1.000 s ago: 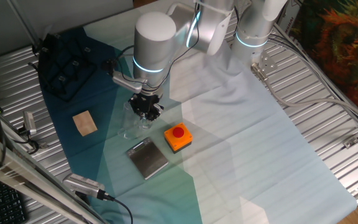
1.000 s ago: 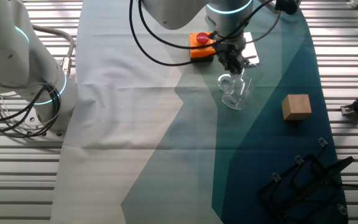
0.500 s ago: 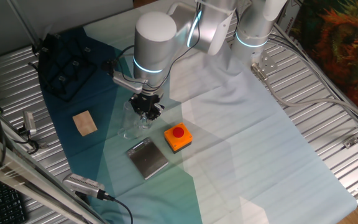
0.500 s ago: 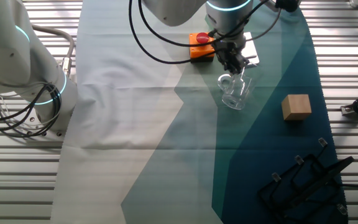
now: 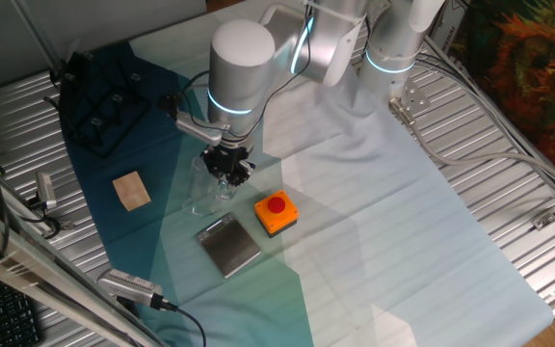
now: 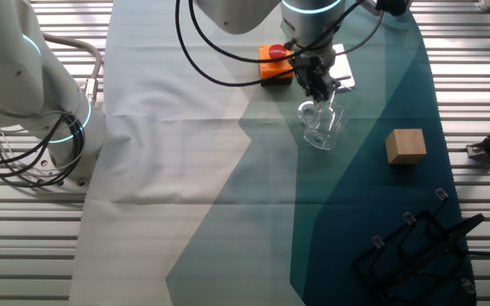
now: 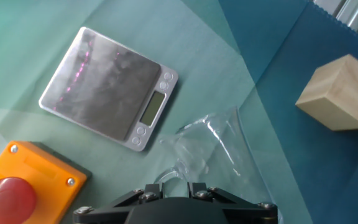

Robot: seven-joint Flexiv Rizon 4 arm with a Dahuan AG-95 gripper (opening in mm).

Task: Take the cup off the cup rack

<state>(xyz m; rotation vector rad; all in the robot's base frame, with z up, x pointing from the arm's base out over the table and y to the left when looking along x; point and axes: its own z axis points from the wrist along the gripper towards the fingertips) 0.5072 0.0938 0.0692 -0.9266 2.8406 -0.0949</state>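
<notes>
The cup (image 6: pixel 321 127) is clear glass and rests on the teal cloth, well away from the black cup rack (image 6: pixel 419 246). In one fixed view the cup (image 5: pixel 203 188) is just left of my gripper (image 5: pixel 225 176), and the rack (image 5: pixel 99 101) lies at the far left. In the other fixed view my gripper (image 6: pixel 320 92) sits right over the cup's handle. In the hand view the cup (image 7: pixel 210 149) lies ahead of my gripper (image 7: pixel 178 186). The jaws stand close together with the handle's arc between them.
An orange box with a red button (image 5: pixel 276 213) and a grey metal scale (image 5: pixel 227 244) lie close to the right of the cup. A wooden block (image 5: pixel 131 190) sits to its left. In the hand view the block (image 7: pixel 344 92) is upper right and the scale (image 7: pixel 107 87) upper left.
</notes>
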